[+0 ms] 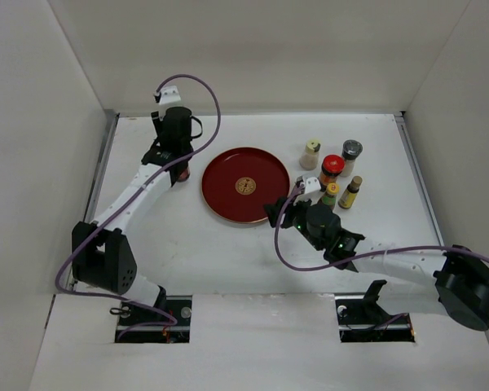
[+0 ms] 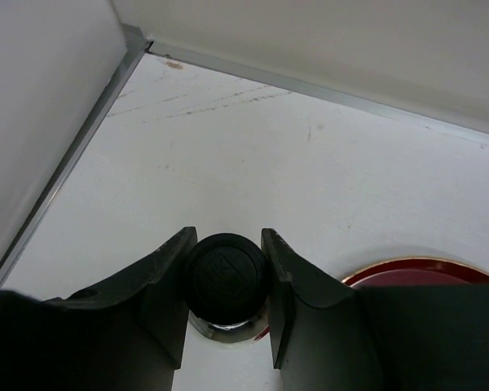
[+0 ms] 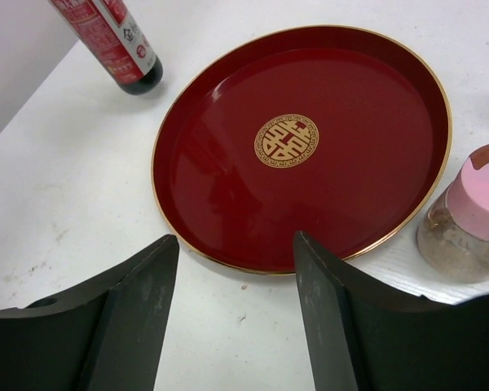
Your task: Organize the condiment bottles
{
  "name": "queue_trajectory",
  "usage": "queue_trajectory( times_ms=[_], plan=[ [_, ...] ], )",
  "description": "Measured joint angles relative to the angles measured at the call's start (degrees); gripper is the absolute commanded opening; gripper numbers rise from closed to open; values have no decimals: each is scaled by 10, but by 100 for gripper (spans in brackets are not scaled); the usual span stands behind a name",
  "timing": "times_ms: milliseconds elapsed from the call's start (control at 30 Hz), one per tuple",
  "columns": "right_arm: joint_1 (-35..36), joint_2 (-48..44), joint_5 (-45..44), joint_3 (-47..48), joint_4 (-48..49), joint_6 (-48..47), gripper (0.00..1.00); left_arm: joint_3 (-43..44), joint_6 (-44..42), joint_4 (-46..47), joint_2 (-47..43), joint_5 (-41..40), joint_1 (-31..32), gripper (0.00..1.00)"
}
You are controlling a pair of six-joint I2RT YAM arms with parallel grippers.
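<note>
Black-capped bottle (image 2: pixel 226 281), red-labelled, stood upright left of the tray (image 1: pixel 210 191), cap clamped by the left gripper (image 2: pixel 226 244). Upright to the tray's right: cream-capped jar (image 1: pixel 310 153), red-capped jar (image 1: pixel 332 167), grey-capped jar (image 1: pixel 351 153), yellow-green-capped bottle (image 1: pixel 331 194), yellow-capped bottle (image 1: pixel 350 193).

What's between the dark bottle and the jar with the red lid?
The round red tray with a gold emblem lies between the red-labelled dark bottle and the red-lidded jar, shown in the top view.
</note>
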State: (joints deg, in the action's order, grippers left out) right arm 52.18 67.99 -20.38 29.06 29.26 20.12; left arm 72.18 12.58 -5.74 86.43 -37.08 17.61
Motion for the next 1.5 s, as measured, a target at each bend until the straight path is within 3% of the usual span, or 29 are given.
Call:
queue_trajectory(
  times_ms=[433, 833, 1100, 1500],
  plan=[
    [-16, 0, -2, -10, 21, 7, 71, 70, -12, 22, 0, 5, 133, 16],
    [-27, -9, -4, -19, 23, 9, 71, 107, -12, 42, 105, 16, 146, 15],
    [-27, -9, -4, -19, 25, 9, 71, 107, -12, 53, 121, 20, 145, 16],
    [-27, -9, -4, -19, 25, 9, 71, 28, -2, 156, 116, 18, 144, 20]
  ],
)
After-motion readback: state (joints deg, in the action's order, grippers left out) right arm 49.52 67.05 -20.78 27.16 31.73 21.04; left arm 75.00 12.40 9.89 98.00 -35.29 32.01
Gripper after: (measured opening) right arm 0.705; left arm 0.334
